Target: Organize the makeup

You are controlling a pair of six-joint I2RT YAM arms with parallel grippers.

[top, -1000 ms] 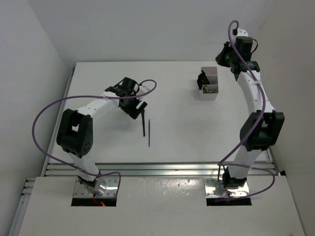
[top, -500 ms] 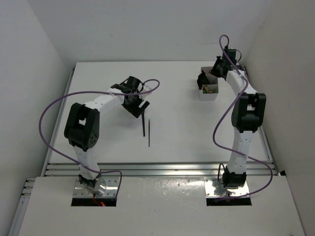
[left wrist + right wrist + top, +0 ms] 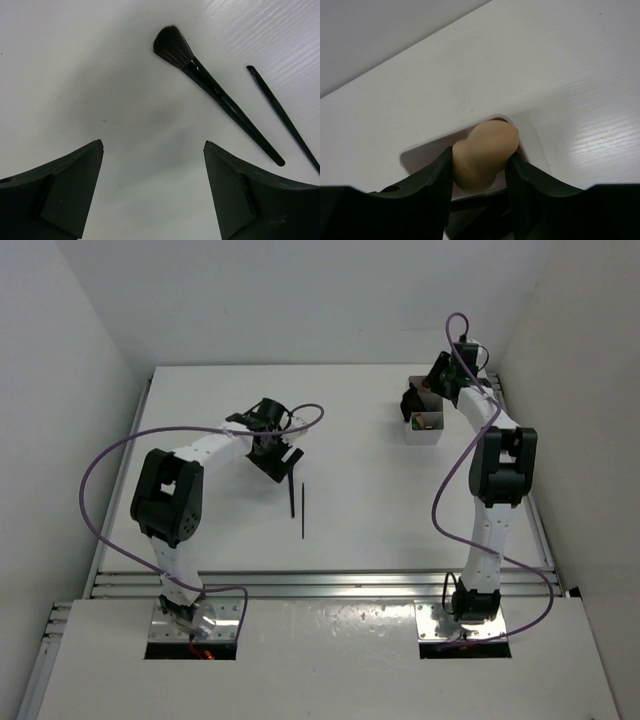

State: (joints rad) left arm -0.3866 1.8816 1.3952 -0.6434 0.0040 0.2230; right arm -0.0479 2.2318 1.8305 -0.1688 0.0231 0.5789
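- Makeup brush [image 3: 225, 101] lay flat on the table [image 3: 360, 510]: all black, with a fluffy rounded head and a slim tapering handle. A much thinner black pencil [image 3: 282, 116] lay just beside it, not touching.
- Beige sponge [image 3: 482, 152], smooth and gourd-shaped, was pinched in my right gripper [image 3: 480, 162]. The fingers pressed in on both its sides and one end poked out past them. It was right at the rim of the translucent white box [image 3: 420, 150] at the table's far right.
- My left gripper [image 3: 153, 145] hung over bare table near the brush head, fingers spread wide with nothing between them.
- The table was white and matte with a faint grain, and plain white walls [image 3: 80, 340] closed it in at left, right and back.
- From above, brush and pencil ran side by side, long axes near-to-far. The bristles pointed at the far edge, toward my left gripper.
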